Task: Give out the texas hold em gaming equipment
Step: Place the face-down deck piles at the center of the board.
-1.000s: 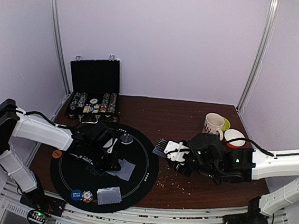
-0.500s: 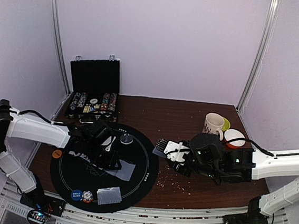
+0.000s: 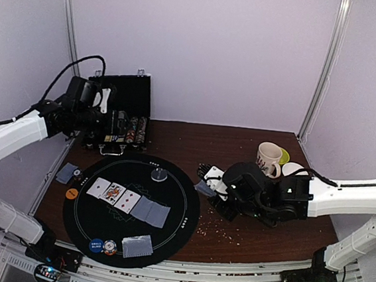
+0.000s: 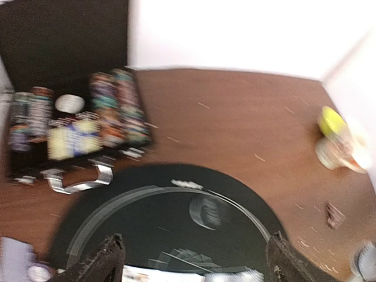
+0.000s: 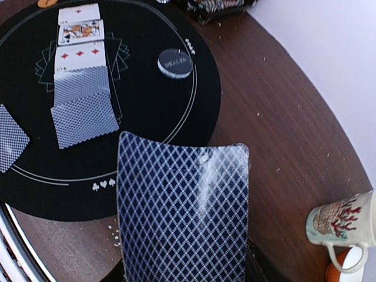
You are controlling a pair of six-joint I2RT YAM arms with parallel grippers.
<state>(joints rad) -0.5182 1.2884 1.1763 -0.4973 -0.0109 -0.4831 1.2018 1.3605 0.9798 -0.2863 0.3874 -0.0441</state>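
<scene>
left jaws: released, fingers [image 4: 108, 265] spread wide, nothing between, up in the air by the black case [image 3: 120, 93]. right jaws: grasping the deck [image 5: 182, 214], backs toward the wrist camera, over the tabletop [image 3: 241, 143] just right of the round mat [image 3: 179, 200]. On the mat: card row [image 3: 128, 200] of 5, 3 face up and 2 face down; clear grey disc [image 3: 159, 174] behind it; blue disc [image 3: 96, 245], red-white disc [image 3: 110, 246] and face-down cards [image 3: 137, 245] at the near edge. Orange disc [image 3: 71, 194] at the mat's left edge.
</scene>
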